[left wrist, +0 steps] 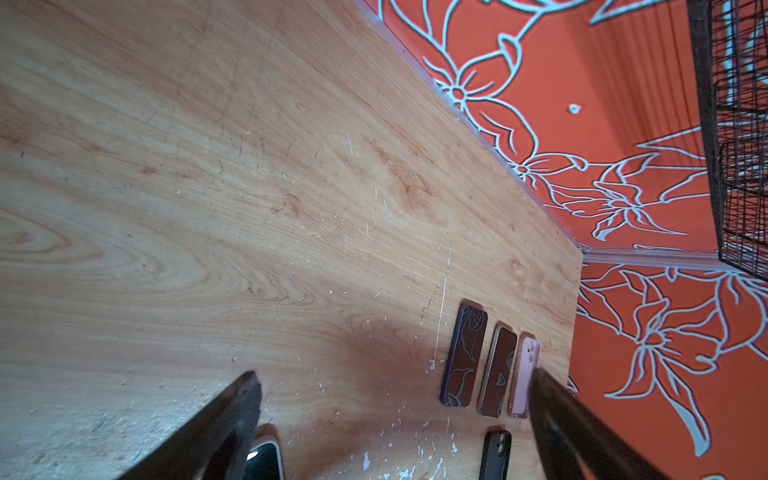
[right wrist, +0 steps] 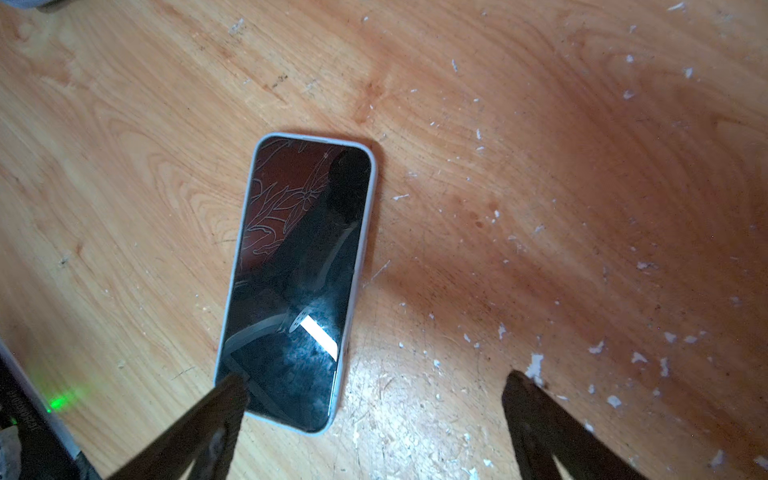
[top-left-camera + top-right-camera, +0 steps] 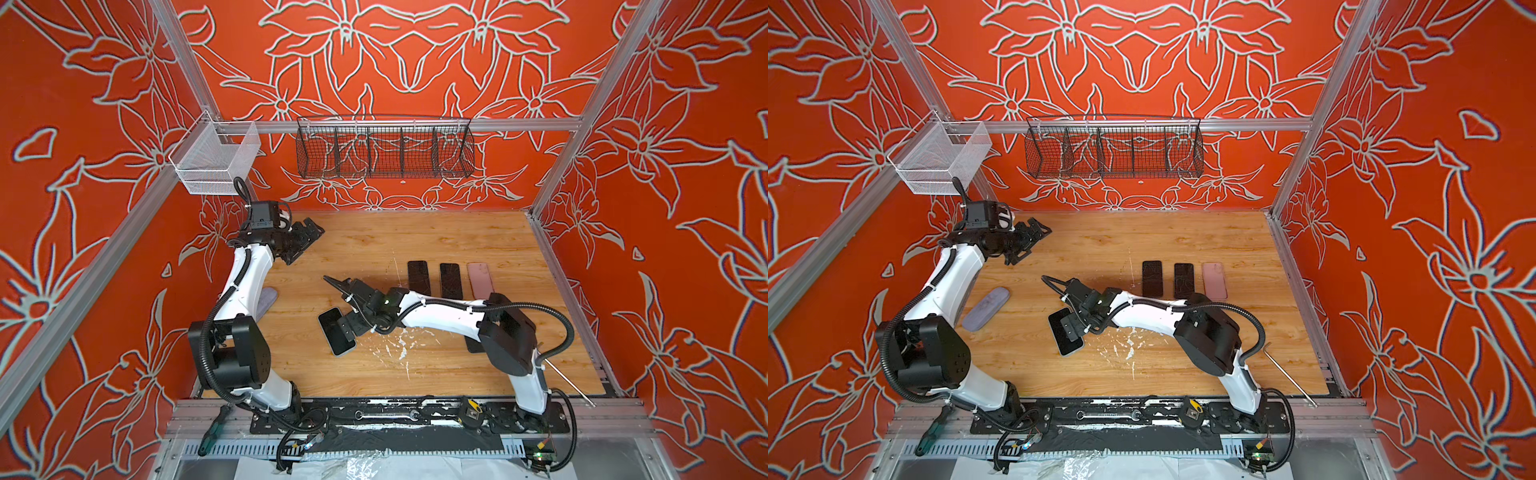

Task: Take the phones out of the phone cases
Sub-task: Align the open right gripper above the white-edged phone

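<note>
Wooden tabletop [image 3: 415, 241], phone [image 2: 297, 270] screen-up in pale case [image 2: 311, 137], right gripper [image 2: 376, 380] wide over it, perhaps touching, left gripper [image 1: 392, 376] wide, empty

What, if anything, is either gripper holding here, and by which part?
Nothing is held. The right gripper hangs open above the cased phone, which lies screen-up on the table; the left gripper is open and empty.

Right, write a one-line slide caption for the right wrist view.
Open right gripper poised over the phone, screen up in its pale case, on the scuffed wooden table.
</note>
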You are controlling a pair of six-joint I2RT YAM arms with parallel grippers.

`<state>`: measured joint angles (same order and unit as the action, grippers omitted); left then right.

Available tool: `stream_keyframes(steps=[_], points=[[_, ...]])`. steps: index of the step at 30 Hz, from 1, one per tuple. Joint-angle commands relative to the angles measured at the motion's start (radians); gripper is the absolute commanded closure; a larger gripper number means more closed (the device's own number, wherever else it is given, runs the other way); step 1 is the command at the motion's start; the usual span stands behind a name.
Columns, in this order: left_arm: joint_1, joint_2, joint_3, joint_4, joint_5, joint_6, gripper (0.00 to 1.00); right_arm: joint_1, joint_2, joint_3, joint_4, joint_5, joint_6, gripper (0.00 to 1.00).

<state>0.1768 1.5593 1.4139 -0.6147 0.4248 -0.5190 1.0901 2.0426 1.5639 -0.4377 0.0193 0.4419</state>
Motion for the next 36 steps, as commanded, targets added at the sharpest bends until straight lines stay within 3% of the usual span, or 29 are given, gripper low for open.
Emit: stream_keyframes(steps=[1,10,25,36], points=[[0.006,-0.016,0.034,-0.027,-0.01,0.027,0.03,0.002,0.004,0.021,-0.037,0.005,0.014,0.02],[0.006,-0.01,0.037,-0.025,0.046,0.013,0.03,0.002,0.001,0.024,-0.041,-0.001,0.034,0.02],[0.006,0.002,0.031,-0.024,0.03,0.016,0.03,0.001,-0.025,0.001,-0.035,0.047,0.026,0.02],[0.007,0.014,0.031,-0.025,0.041,0.014,0.03,0.001,-0.033,-0.024,-0.02,0.014,0.012,0.02]])
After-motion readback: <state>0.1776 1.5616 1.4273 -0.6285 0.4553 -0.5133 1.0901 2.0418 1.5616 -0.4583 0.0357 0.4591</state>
